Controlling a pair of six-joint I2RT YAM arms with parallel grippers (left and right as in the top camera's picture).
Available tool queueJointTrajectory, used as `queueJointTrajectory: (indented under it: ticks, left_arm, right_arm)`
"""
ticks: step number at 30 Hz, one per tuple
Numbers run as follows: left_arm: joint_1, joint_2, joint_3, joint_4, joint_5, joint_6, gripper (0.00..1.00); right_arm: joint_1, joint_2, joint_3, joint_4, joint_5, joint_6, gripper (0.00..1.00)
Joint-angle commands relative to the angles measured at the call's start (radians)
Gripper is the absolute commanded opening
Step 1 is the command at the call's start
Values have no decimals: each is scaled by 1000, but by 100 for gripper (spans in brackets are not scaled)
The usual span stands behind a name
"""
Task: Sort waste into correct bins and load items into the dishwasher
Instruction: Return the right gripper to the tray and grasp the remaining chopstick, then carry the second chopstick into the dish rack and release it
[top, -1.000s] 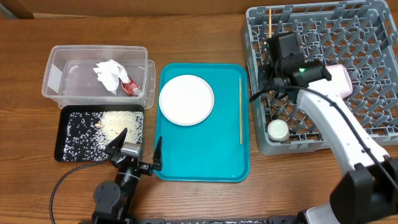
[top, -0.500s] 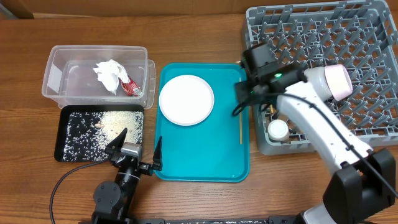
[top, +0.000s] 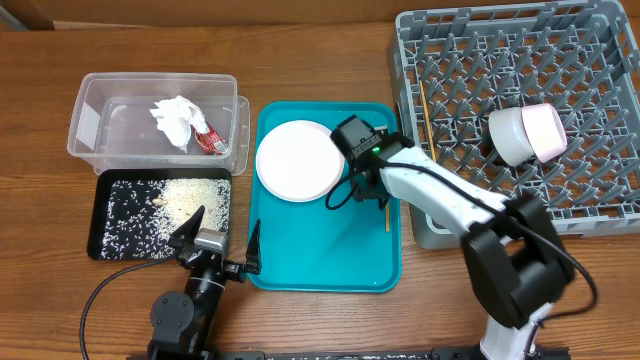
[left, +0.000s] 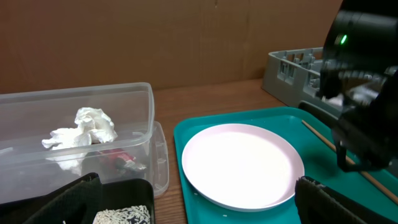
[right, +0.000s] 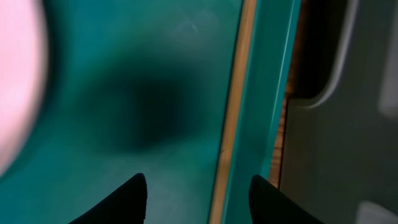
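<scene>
My right gripper (right: 199, 199) hangs open over the right side of the teal tray (top: 320, 250). A wooden chopstick (right: 233, 118) lies along the tray's rim, between the fingers and not gripped. From overhead the arm hides most of that chopstick (top: 387, 216). Another chopstick (top: 424, 105) lies in the grey dish rack (top: 590, 60), near the pale bowl (top: 530, 132). A white plate (top: 295, 160) rests on the tray. The napkin (top: 178, 120) and red packet (top: 210, 141) lie in the clear tub (top: 95, 110). Rice (top: 190, 198) fills the black tray (top: 120, 245). My left gripper (top: 215, 240) stands open.
In the left wrist view the plate (left: 239, 162) lies ahead, the tub (left: 143, 106) at the left and the right arm (left: 364, 93) at the right. The rack's near-left wall (top: 425, 225) adjoins the teal tray's right rim. Bare wooden table (top: 40, 200) surrounds everything.
My right gripper opened, left a chopstick in the rack, and swung left and down from the rack to the teal tray's right side. The left arm has not moved.
</scene>
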Motion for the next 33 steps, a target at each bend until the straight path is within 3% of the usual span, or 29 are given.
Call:
queueJointTrajectory:
  ticks: [1, 5, 8, 11, 20, 25, 33]
  left_arm:
    - [6, -10, -3, -1, 14, 12, 100]
    - [6, -10, -3, -1, 14, 12, 100]
    - [6, -10, -3, -1, 14, 12, 100]
    - [6, -10, -3, -1, 14, 12, 100]
    - [6, -10, -3, -1, 14, 12, 100]
    - [6, -10, -3, -1, 14, 12, 100]
    - [6, -10, -3, -1, 14, 12, 100]
  right_arm:
    - [-11, 34, 0, 9, 61, 27, 52]
    - [-11, 66, 0, 13, -15, 26, 25]
    - [-6, 70, 0, 8, -73, 26, 19]
    - [-6, 68, 3, -10, -116, 26, 4]
    - [-6, -95, 81, -72, -105, -34, 4]
    - [-42, -269, 113, -76, 21, -40, 4]
    - [-192, -313, 103, 2, 61, -350, 4]
